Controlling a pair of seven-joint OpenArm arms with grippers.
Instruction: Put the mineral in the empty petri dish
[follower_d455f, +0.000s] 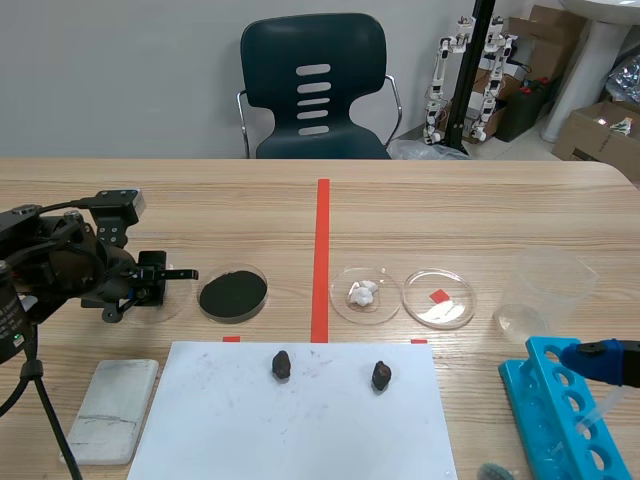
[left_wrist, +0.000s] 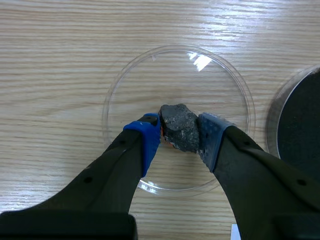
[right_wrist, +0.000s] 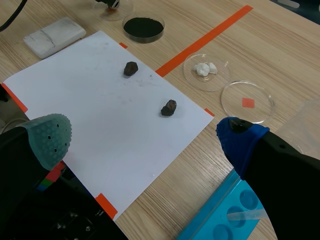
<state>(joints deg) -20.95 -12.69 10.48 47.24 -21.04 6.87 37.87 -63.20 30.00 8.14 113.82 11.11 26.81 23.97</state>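
Now the left gripper (left_wrist: 180, 137) has its fingers clamped on the rough, dark, angular mineral (left_wrist: 178, 125), low inside the clear, round plastic petri dish (left_wrist: 175, 75) on the wood-grain counter (left_wrist: 50, 50). Placement looks nearly finished; next, those fingers should part and lift. The right gripper (right_wrist: 145, 140) hangs with fingers spread, holding nothing.

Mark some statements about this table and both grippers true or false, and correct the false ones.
1. The left gripper is shut on a mineral over a clear petri dish. True.
2. The right gripper holds a mineral. False: the right gripper is open and holds nothing.
3. Two dark minerals lie on the white paper. True.
4. The black-powder dish sits on the right arm's side of the orange tape line. False: it sits on the left arm's side.
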